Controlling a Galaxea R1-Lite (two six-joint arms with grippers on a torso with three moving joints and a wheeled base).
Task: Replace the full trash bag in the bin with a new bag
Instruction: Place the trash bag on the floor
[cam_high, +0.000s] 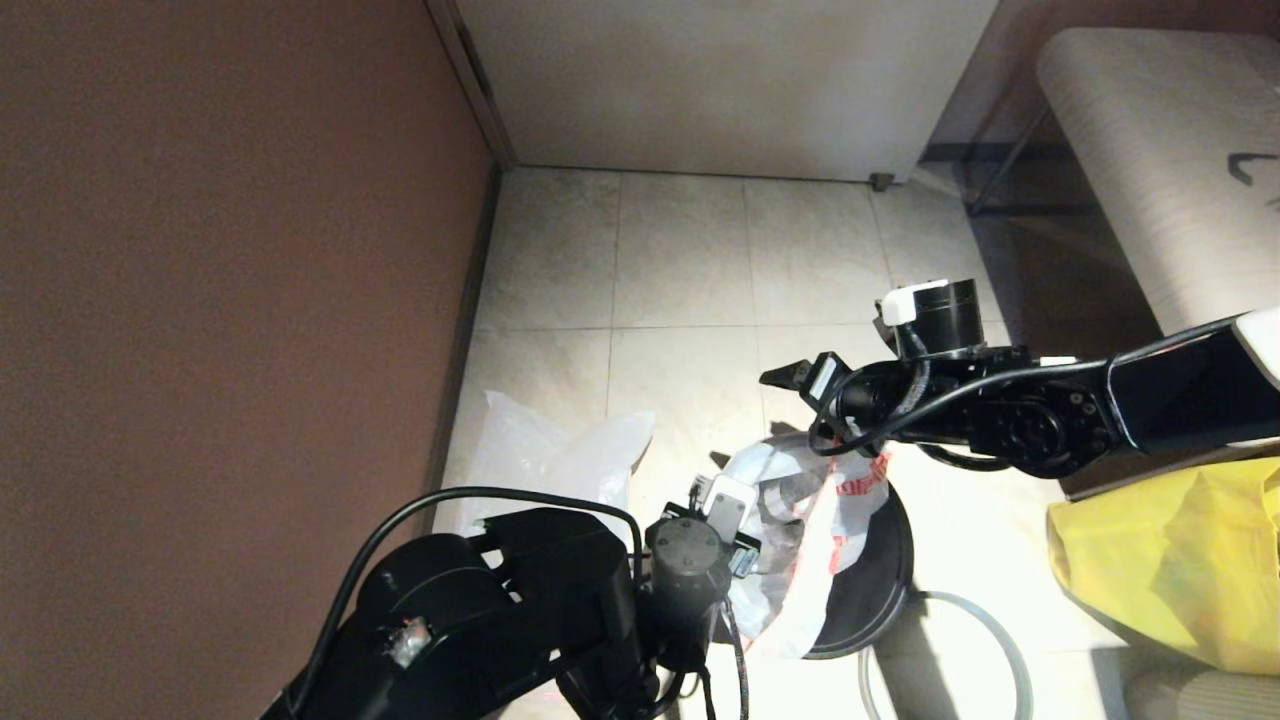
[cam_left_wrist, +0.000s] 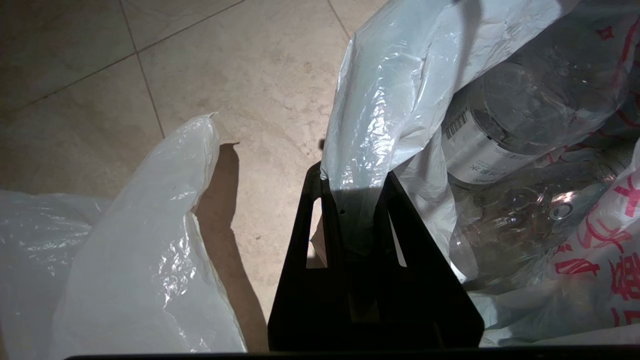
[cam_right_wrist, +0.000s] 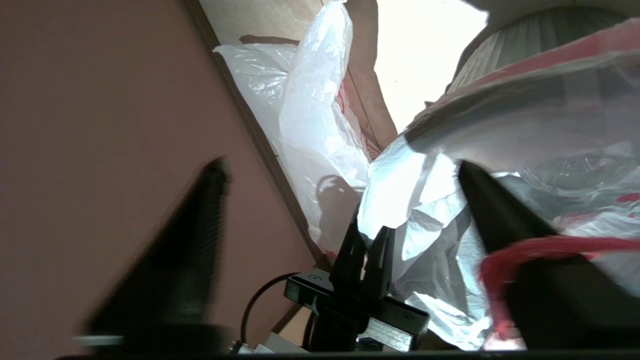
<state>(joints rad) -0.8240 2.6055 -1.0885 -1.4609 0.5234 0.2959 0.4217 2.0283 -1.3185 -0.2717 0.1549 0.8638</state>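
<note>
Low in the centre of the head view, the full trash bag (cam_high: 800, 540) bulges out of the bin (cam_high: 875, 590), whose black body shows at its right side. A clear bottle (cam_left_wrist: 520, 125) lies visible through the plastic. The left gripper (cam_left_wrist: 355, 200) is clenched on a fold of the full trash bag's white film at its left edge. The right gripper (cam_high: 785, 375) hovers just above the bag, jaws spread wide, with a red drawstring loop (cam_right_wrist: 525, 250) lying against one finger. The new bag (cam_high: 560, 460) lies limp on the floor tiles (cam_high: 680, 260) at centre left, beside the brown wall (cam_high: 220, 300). A yellow bag (cam_high: 1170, 560) sits at lower right.
</note>
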